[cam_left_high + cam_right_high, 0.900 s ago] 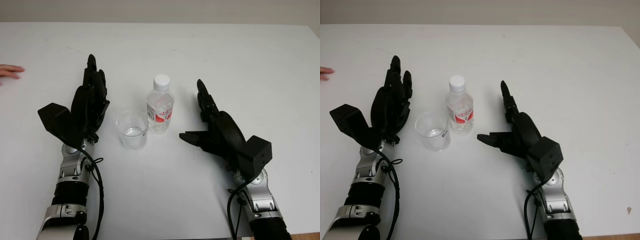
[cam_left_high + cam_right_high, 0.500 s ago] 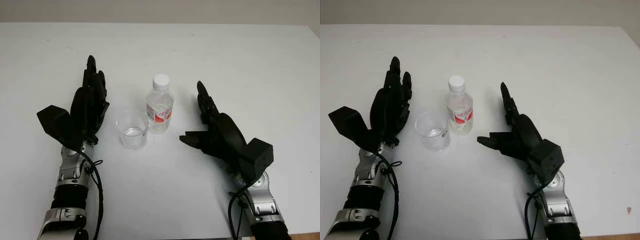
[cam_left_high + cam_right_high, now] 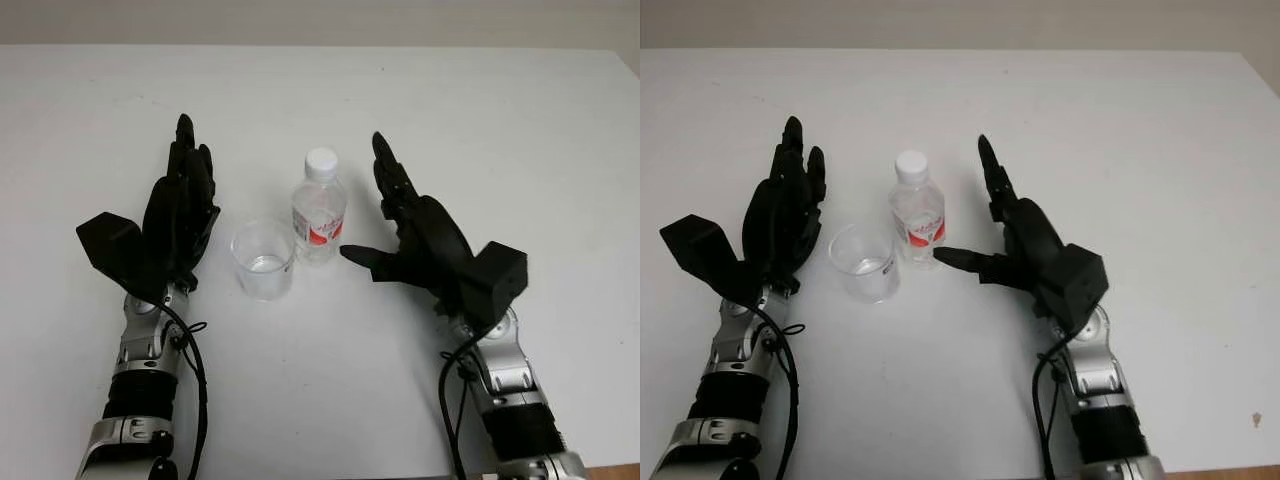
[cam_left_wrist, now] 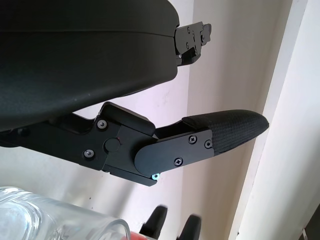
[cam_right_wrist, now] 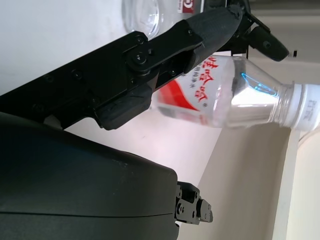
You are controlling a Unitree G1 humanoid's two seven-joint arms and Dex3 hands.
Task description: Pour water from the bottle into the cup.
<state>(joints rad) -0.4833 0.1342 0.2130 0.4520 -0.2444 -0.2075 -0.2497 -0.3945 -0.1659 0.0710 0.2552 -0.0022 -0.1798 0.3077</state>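
Water bottle [image 3: 320, 208], white-capped and red-labelled, upright on the white table [image 3: 520, 130], just beside the right hand [image 3: 408, 225], just outside its wide-open span; thumb tip near the bottle's base, contact unclear. Clear plastic cup [image 3: 264, 259] touching or nearly touching the bottle, between it and the left hand [image 3: 180, 215]. Left hand open, holding nothing.

Both eye views look forward and down from the head onto the white desk [image 3: 480, 110], from spots slightly apart, sharing the bottle [image 3: 320, 210], cup [image 3: 263, 260] and both arms. Each wrist view sits very close beside its own hand's black shell, turned roughly sideways; both catch the bottle [image 5: 235, 100].
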